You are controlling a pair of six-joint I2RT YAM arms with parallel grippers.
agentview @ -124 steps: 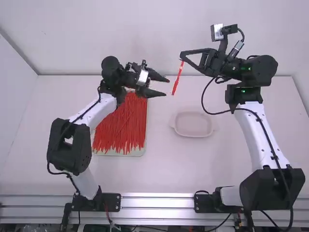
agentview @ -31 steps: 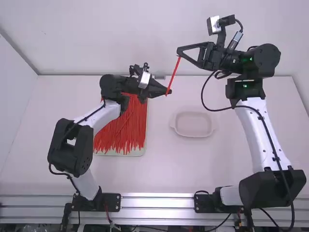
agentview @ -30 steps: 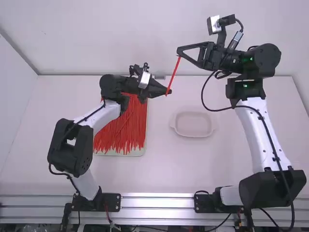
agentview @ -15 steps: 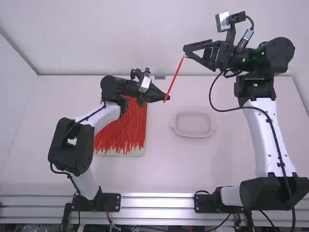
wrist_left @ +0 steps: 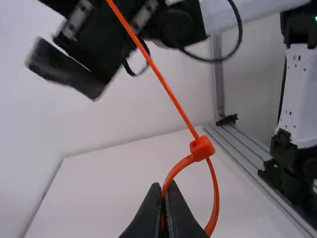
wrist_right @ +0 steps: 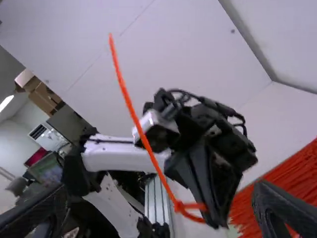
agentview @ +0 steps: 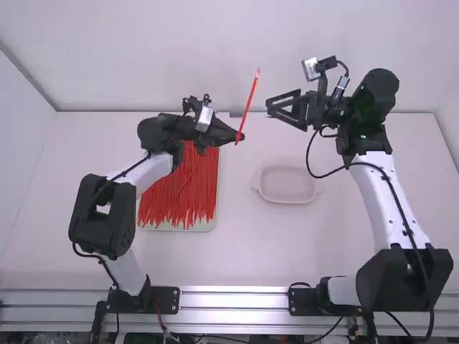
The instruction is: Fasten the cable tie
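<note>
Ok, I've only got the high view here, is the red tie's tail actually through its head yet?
Observer: Yes. The left wrist view shows the cable tie with its tail run through the head, closing a loop.
Operator: Where is the left arm holding it?
Observer: The left gripper is shut on the loop's strap, a little way from the head.
Operator: And the right one?
Observer: The right gripper is spread wide in its own wrist view, clear of the tie.

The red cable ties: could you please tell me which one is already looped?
The cable tie pinched in the left gripper, looped through its own head; the pile on the board lies straight.
</note>
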